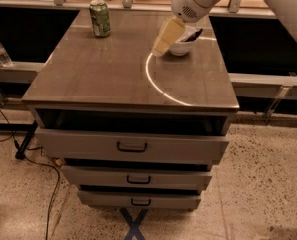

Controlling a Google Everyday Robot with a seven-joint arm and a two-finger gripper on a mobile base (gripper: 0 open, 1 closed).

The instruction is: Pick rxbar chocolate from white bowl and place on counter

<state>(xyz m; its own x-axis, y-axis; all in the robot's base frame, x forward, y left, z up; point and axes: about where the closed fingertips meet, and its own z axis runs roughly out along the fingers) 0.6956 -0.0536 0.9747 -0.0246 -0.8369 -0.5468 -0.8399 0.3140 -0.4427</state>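
I'm hovering the hand (pixel 161 45) beside the bowl (pixel 185 48) — its state I cannot tell. I'm judging the bar (pixel 195 34) light, slick — not yet pinching its raised end.

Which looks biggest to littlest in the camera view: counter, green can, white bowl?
1. counter, by far.
2. green can and white bowl look alike; the gripper, over the bowl's left edge, hides part of it, so I won't rank them.

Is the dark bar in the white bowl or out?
In: the rxbar chocolate pokes over the rim of the white bowl; the gripper hovers beside it, above the counter.
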